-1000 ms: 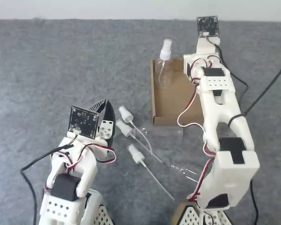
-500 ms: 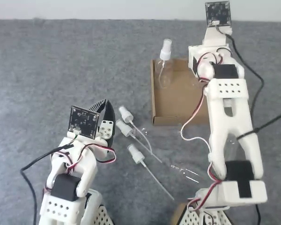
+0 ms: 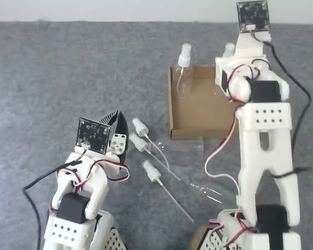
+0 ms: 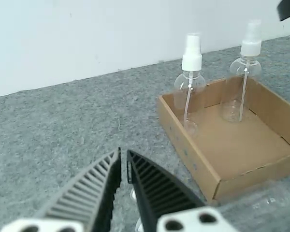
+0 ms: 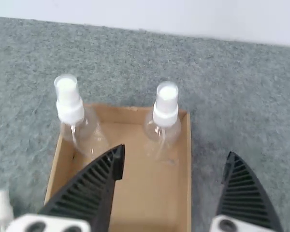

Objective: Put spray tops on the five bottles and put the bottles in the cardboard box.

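Observation:
A cardboard box (image 3: pixel 198 112) lies on the grey felt with two capped clear bottles standing at its far end. One bottle (image 3: pixel 183 77) is at the far left corner, and the white top of the other (image 3: pixel 229 49) peeks out beside the right arm. My right gripper (image 5: pixel 174 154) hangs open above the box (image 5: pixel 150 193), nothing between its fingers, with both bottles (image 5: pixel 71 118) (image 5: pixel 163 118) beyond it. My left gripper (image 4: pixel 124 164) is shut and empty, low near the loose spray tops (image 3: pixel 141 126), facing the box (image 4: pixel 193 164) and bottles (image 4: pixel 190 87) (image 4: pixel 245 72).
Three loose spray tops with long tubes lie between the arms (image 3: pixel 138 145) (image 3: pixel 152 172). A clear uncapped bottle (image 3: pixel 188 146) lies on its side just in front of the box, also at the left wrist view's edge (image 4: pixel 268 203). Open felt stretches to the left.
The right arm has lifted and moved to the right, uncovering the second bottle's top. The left arm has not moved.

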Controlling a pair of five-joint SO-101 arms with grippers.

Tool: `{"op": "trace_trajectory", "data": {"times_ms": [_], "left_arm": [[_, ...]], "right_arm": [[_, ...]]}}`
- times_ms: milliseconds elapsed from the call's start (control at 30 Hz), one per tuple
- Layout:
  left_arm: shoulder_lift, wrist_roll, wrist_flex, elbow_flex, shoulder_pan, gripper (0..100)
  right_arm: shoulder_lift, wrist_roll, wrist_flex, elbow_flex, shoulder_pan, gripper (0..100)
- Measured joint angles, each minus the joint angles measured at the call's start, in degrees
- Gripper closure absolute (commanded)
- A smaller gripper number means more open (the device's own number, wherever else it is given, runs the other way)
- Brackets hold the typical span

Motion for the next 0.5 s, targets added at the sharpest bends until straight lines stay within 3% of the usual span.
{"op": "trace_trajectory", "data": {"times_ms": [500], "left_arm": [[0.0, 0.0, 0.0, 0.0, 0.0, 99]], "right_arm": [[-10.81, 0.18, 37.8, 0.0, -0.18, 72.8]]}}
